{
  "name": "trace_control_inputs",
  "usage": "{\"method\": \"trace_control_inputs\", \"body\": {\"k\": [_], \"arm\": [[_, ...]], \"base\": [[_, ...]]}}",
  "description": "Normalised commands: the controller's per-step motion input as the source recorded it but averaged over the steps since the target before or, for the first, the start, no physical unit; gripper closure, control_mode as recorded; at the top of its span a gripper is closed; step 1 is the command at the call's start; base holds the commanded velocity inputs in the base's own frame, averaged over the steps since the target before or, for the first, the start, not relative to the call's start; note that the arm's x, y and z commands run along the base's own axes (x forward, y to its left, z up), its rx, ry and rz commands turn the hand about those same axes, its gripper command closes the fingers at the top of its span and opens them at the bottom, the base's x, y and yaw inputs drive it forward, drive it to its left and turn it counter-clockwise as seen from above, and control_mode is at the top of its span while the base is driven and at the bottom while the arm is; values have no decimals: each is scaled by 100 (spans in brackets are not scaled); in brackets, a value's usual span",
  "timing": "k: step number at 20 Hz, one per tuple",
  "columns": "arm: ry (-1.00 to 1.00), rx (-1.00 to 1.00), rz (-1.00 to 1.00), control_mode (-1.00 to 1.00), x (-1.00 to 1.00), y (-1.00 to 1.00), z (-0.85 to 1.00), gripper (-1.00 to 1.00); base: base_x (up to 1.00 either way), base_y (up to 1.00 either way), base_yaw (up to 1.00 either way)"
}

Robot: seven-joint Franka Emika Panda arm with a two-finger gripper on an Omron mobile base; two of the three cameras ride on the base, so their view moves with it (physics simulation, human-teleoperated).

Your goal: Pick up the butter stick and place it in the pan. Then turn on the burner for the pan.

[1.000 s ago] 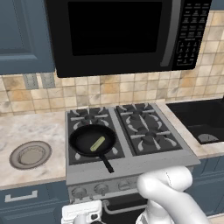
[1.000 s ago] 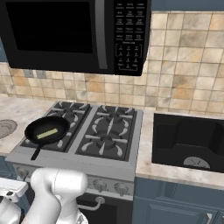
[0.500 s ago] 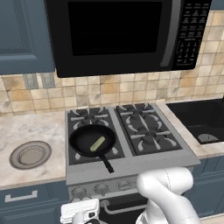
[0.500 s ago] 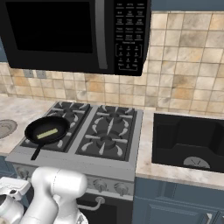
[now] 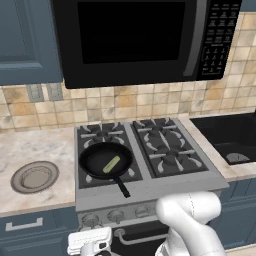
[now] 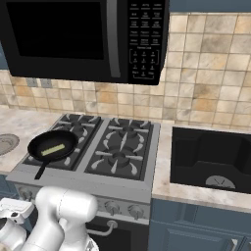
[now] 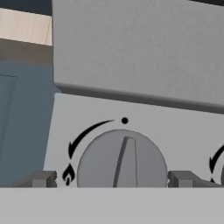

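The butter stick [image 5: 111, 164] [image 6: 53, 149] lies pale yellow-green inside the black pan [image 5: 95, 159] [image 6: 39, 144]. The pan rests on the front-left burner [image 5: 132, 172] [image 6: 63, 162] of the silver stove, handle pointing toward the front edge. My gripper [image 5: 90, 242] [image 6: 12, 208] hangs low in front of the stove's knob panel at its left end. In the hand view the gripper [image 7: 113, 179] is open, with one fingertip on each side of a round grey knob [image 7: 122, 159]. The knob's ridge stands almost upright, below a black dot mark.
A round grey plate [image 5: 34, 176] sits on the counter left of the stove. A black sink [image 6: 211, 157] is sunk into the counter on the right. A black microwave [image 5: 135, 40] hangs above the stove. A second knob's edge shows at the right [image 7: 218, 170].
The hand has shifted slightly in front of the knob panel. Pan and butter stick have not moved.
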Motion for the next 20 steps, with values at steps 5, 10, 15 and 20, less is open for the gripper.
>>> {"method": "trace_control_inputs", "body": {"k": [5,10,15,20], "arm": [[0,0,0,-100,10,1,-14,100],[-1,0,1,-100,14,1,-9,100],[0,0,1,-100,11,0,-7,100],[0,0,1,-100,13,2,-5,100]], "base": [[0,0,0],[0,0,0],[0,0,0],[0,0,0]]}}
